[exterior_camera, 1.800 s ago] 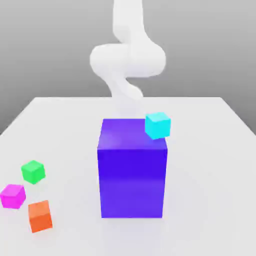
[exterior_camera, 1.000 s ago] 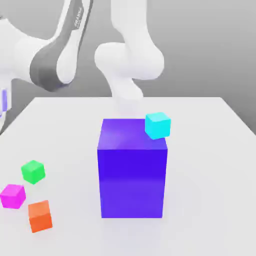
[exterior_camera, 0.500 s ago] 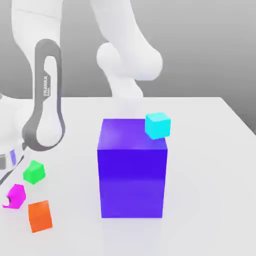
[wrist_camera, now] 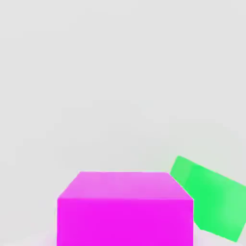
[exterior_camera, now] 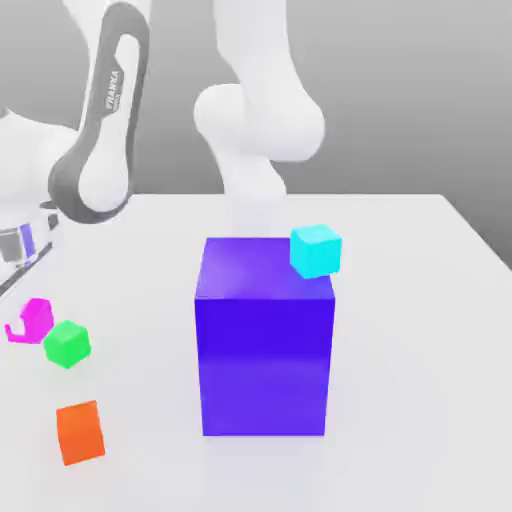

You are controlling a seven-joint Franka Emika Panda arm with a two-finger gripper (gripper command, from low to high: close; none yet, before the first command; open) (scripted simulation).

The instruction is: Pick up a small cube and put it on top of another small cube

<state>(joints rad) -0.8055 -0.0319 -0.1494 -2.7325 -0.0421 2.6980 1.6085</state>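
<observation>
One word, "FRANKA", marks the arm (exterior_camera: 110,90); jaws clamped on the small cube (exterior_camera: 35,320), beside the green cube (exterior_camera: 66,343).

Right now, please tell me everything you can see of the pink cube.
The pink cube is small, bright magenta, plain and smooth, with flat faces and sharp edges. In the exterior view it sits near the left edge, beside the green cube, partly covered by the hand shut on it. In the hand view it looks upright.

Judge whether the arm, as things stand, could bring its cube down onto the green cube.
Probably yes: the claw grips the pink cube beside the green cube, whose top is bare.
</observation>
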